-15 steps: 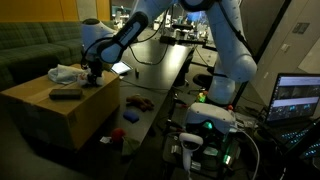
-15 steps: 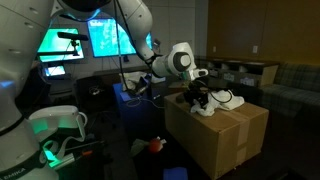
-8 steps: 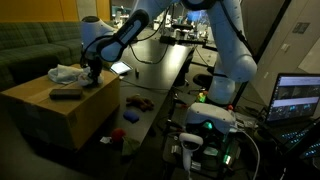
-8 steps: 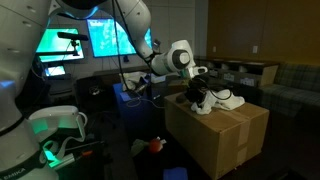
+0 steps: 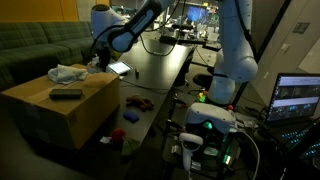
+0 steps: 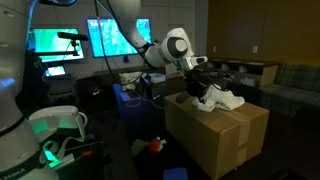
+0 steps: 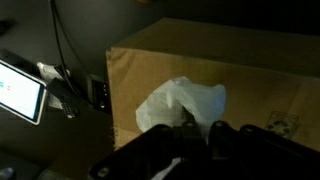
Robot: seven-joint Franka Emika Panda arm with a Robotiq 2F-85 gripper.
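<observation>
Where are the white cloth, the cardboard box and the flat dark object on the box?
white cloth (image 7: 182, 102), wrist view, its crumpled middle
cardboard box (image 5: 45, 120), in an exterior view, its side wall
flat dark object (image 5: 66, 95), in an exterior view, its top face

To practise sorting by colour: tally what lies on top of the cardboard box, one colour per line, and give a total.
White, crumpled bundle: 1
Dark, flat object: 1
Total on the cardboard box: 2
</observation>
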